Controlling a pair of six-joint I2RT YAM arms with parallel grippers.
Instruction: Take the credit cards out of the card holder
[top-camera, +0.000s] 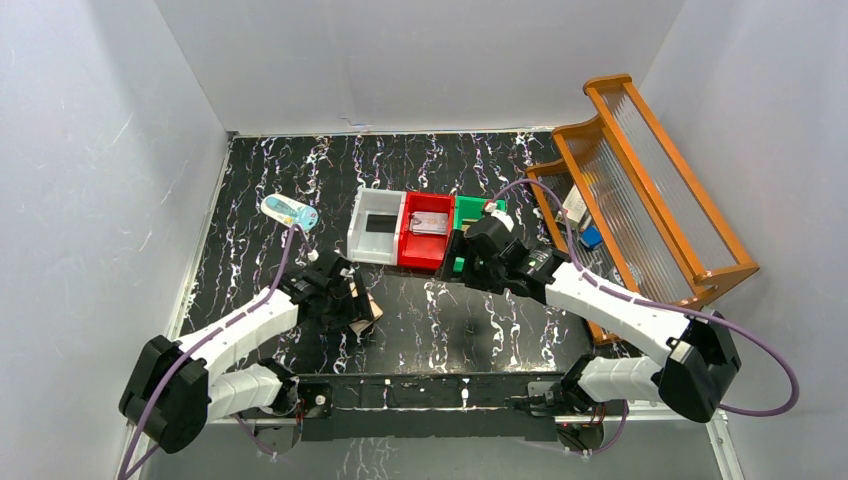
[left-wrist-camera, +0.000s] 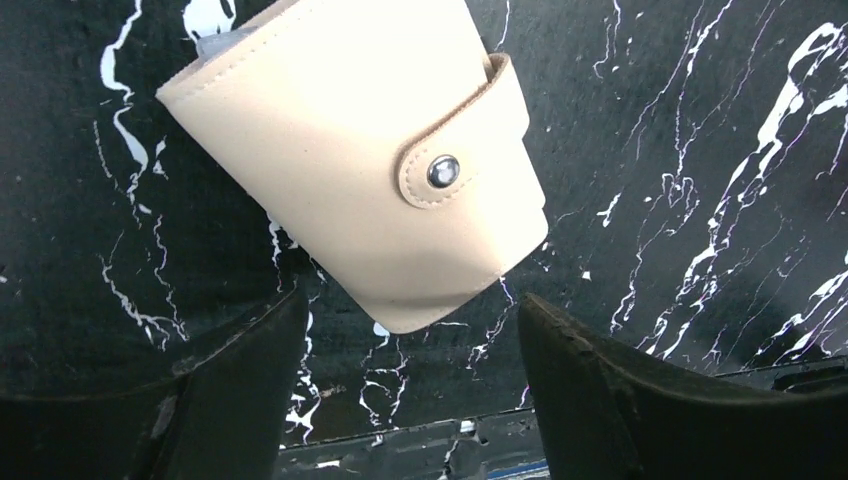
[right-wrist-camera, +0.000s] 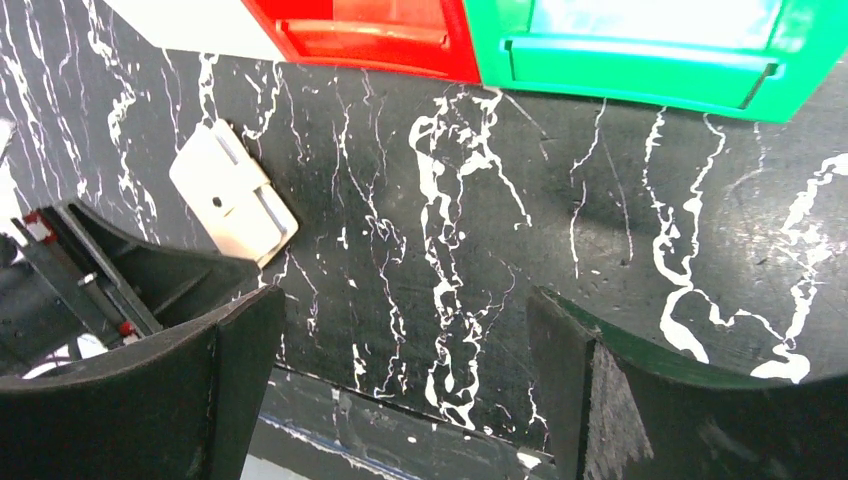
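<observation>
Your card holder (left-wrist-camera: 360, 170) lies flat on the black marbled table (left-wrist-camera: 700, 150), beige outer face up. It is folded shut, with its tab (left-wrist-camera: 455, 160) pressed down on the metal snap. Whatever it carries is hidden inside.

Your left gripper (left-wrist-camera: 412, 302) hovers right over it. Its two dark fingers (left-wrist-camera: 250, 380) stand apart, and one corner of the holder reaches into the gap between their tips. As far as the wrist view shows, that corner touches neither finger, so nothing is clamped.

From above, you see the holder left of centre on the near part of the table, in front of the white bin (top-camera: 360, 245). The white bin, the red bin (right-wrist-camera: 370, 40) and the green bin (right-wrist-camera: 640, 60) stand side by side in a row. Something flat lies in the white one and in the red one, but you cannot tell what.

Your right gripper (right-wrist-camera: 405, 300) hangs just in front of the red and green bins. Its fingers (right-wrist-camera: 230, 370) are spread wide over bare table and hold nothing. The wooden rack (top-camera: 650, 190) stands along the table's right edge.
</observation>
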